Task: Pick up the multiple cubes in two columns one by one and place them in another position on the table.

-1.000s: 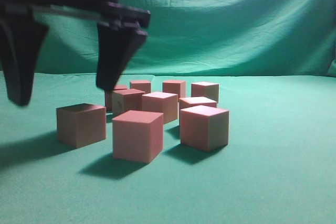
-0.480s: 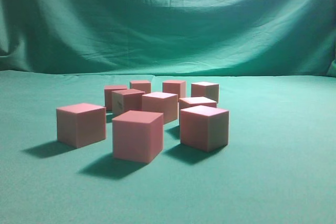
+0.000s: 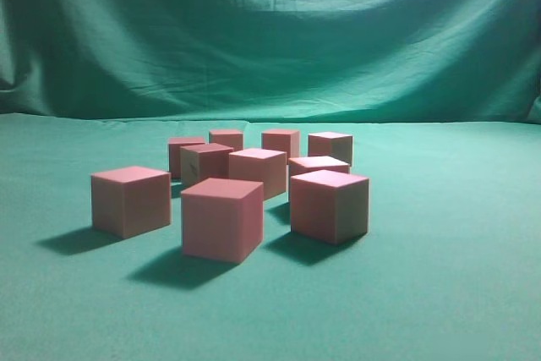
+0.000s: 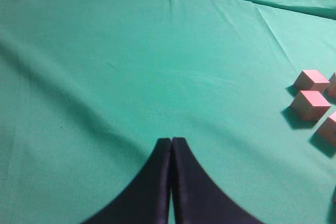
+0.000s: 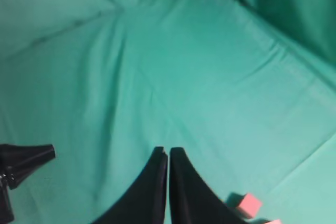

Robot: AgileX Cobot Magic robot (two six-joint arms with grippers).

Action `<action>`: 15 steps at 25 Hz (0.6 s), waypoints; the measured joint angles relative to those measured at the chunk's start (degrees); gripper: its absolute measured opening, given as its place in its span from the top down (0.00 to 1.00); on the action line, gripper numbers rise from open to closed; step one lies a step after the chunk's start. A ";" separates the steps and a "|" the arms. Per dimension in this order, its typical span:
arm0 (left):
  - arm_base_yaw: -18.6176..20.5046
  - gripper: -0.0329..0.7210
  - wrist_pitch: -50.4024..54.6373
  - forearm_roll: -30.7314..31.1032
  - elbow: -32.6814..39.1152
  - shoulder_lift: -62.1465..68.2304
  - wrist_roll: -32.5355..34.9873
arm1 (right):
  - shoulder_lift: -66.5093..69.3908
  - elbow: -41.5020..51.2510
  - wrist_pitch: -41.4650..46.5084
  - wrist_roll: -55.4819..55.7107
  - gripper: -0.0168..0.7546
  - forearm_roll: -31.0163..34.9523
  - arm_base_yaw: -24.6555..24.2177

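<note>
We see ten cubes (image 3: 221, 217) clustered at centre frame on the table (image 3: 439, 293) — none held. Left gripper (image 4: 171, 142) and right gripper (image 5: 168, 152): fingers pressed together, empty, above bare cloth.

The cubes (image 3: 245, 179) crowd mid-table (narrow gaps between them), with open green table (image 3: 456, 234) all around.

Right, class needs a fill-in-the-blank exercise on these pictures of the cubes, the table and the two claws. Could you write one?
1. The left claw is ____, holding nothing.
2. The cloth covering the table is ____ in colour.
3. In the exterior view, the number of claws in sight is ____.
4. None of the cubes is stacked; each rests on the ____.

Missing words: shut; green; zero; table
</note>
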 joint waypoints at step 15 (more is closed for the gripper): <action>0.00 0.96 0.00 0.00 0.00 0.00 0.00 | -35.32 26.37 0.62 -4.11 0.98 4.61 0.00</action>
